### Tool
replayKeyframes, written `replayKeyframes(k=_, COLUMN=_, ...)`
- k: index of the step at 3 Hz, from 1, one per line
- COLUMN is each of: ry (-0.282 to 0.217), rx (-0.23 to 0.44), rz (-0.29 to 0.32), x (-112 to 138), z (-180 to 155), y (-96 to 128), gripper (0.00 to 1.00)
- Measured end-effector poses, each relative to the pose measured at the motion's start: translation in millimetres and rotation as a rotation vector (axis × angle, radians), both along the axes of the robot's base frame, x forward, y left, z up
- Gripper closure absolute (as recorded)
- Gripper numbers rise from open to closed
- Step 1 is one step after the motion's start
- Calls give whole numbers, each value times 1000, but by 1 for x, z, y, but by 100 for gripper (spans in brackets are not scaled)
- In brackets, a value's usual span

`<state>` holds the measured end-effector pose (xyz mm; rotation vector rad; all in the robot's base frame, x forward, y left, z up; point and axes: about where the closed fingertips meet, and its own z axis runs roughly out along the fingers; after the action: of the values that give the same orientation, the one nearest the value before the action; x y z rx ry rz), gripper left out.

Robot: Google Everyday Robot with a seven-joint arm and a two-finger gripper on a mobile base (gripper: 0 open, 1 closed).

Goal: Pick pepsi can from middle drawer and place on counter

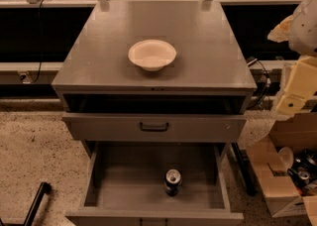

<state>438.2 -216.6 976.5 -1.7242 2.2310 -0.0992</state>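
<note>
Blue pepsi can (173, 182) stands well below-left of right-edge end effector (293, 102), state unclear.

Arm (307, 24) seen at right edge of view: white rounded shell uppermost, pale yellow blocky segment just beneath. Gripper (290, 104) seen lowest, below that segment: cream angular casing, small dark round mark on face.

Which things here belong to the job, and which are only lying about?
Job: small dark blue pepsi can; open grey metal middle drawer holding it; flat grey counter; cream gripper at right edge.
Lying about: round white bowl on counter; brown cardboard box on floor, right.
</note>
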Motion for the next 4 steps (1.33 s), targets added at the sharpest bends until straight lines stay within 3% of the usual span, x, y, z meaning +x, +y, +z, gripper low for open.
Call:
replayKeyframes(k=1, ry=-3, rx=2, rz=2, x=0, z=1, y=0, gripper=0)
replayKeyframes(k=2, ry=-21, rx=97, rz=3, x=4, z=-16, y=7, gripper=0)
replayKeyframes(k=3, ry=-8, rx=274, rz=74, x=-7, z=-82, y=32, gripper=0)
replayKeyframes(k=4, ry=-54, rx=445, rz=90, x=-23, z=-135, y=46, gripper=0)
